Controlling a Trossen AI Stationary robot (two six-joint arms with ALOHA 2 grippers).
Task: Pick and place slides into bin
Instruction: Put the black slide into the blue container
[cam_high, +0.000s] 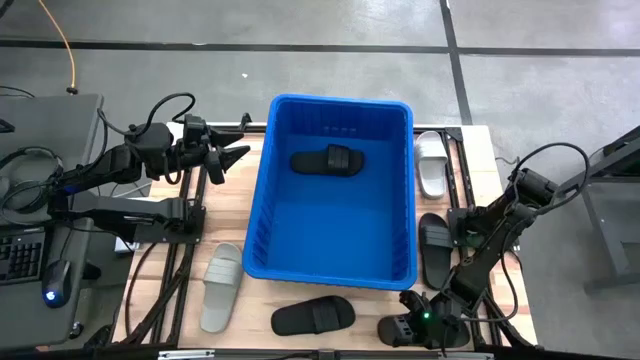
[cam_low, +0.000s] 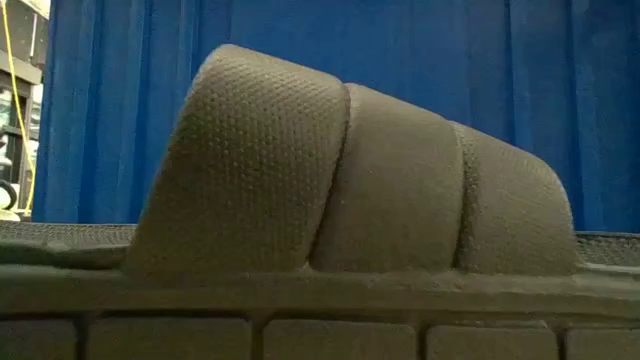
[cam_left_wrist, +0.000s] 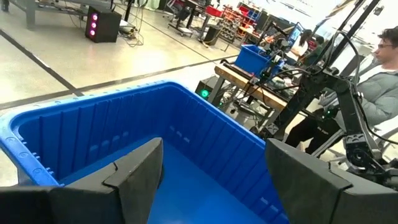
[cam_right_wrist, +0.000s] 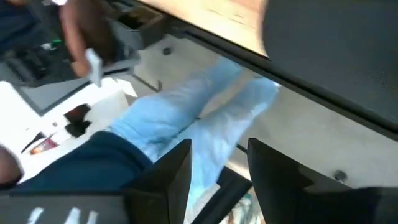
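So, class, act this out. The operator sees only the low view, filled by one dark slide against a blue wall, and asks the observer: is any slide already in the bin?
Observer: Yes, one black slide lies inside the bin.
Operator: How many are outside it?
Observer: Five on the table: a white slide, a grey slide and three more black slides.
Operator: Is either gripper carrying one?
Observer: No. Both are open and empty, the left gripper beside the bin's left rim, the right gripper at the table's front right corner.
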